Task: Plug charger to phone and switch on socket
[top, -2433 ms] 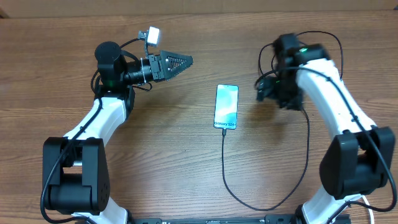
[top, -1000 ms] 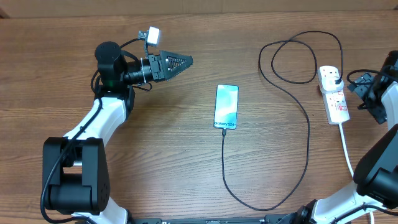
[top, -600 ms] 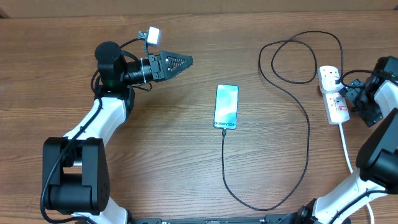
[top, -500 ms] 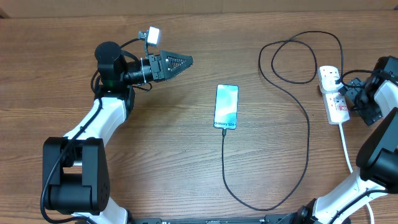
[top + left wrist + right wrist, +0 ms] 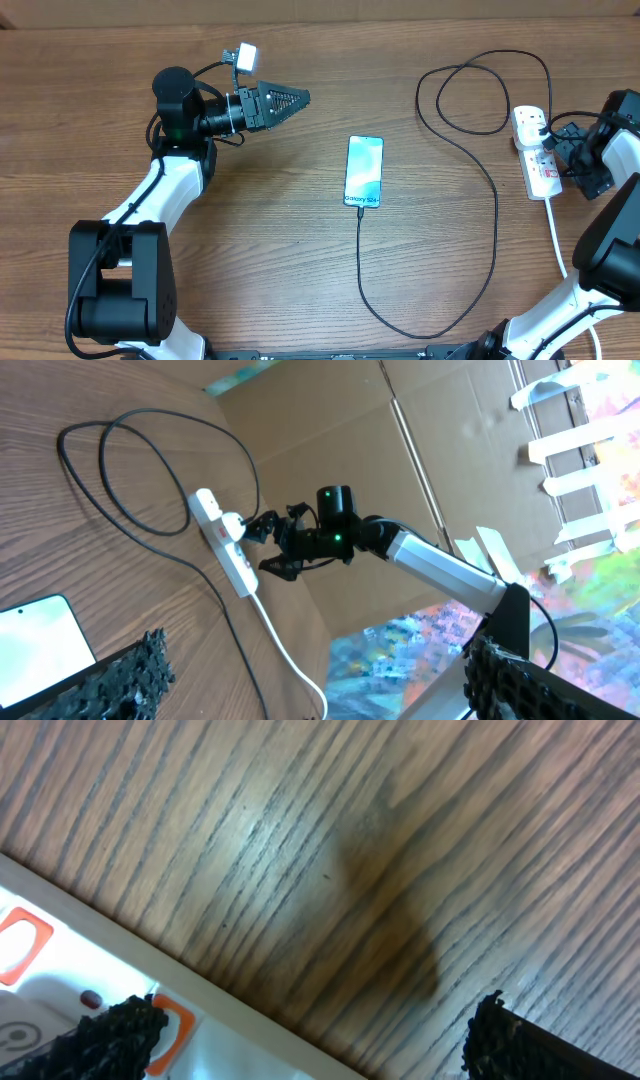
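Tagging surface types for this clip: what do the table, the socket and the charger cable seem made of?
The table: wood or wood-look laminate, matte brown, going by the long grain lines. The socket: white moulded plastic, smooth with slight sheen. The charger cable: black rubbery or plastic sheath, likely flexible, since it lies in loose loops.

Bare worktop (image 5: 270, 230) is lying open between the left gripper (image 5: 297, 98) and the phone (image 5: 364, 171). The charger (image 5: 496, 215) is looping across the right half, barring a low path from phone to socket (image 5: 540, 165). The right gripper (image 5: 564, 153) is crowding the socket's right side, with the white lead (image 5: 556, 235) trailing toward the near edge.
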`<move>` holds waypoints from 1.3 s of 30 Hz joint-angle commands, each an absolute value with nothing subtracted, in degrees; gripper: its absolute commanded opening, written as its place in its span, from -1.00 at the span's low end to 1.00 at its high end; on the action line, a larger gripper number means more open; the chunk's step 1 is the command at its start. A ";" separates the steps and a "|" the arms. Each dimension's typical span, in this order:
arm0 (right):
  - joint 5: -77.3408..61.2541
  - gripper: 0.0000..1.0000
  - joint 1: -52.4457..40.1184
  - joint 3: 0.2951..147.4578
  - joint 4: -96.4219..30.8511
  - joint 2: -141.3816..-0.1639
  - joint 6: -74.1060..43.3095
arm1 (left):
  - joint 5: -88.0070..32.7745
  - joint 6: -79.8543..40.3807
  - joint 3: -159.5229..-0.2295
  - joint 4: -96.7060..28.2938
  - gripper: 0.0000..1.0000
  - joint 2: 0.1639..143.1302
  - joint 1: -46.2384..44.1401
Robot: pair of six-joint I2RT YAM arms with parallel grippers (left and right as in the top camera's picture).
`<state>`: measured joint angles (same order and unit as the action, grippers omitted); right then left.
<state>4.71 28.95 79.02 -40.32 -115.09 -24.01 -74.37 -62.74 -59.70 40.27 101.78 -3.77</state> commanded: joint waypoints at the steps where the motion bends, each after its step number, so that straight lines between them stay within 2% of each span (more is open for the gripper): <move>1: 3.25 0.99 28.88 78.67 -41.76 -115.39 -23.75 | -75.00 -61.25 -60.12 40.32 0.99 100.44 -4.19; 9: -0.97 1.00 28.88 78.67 -42.46 -115.44 -22.37 | -75.00 -61.25 -60.12 40.32 0.99 100.44 -4.19; 39: -2.70 1.00 26.89 77.10 -42.63 -117.14 -19.55 | -75.00 -61.25 -60.12 40.32 0.99 100.44 -4.19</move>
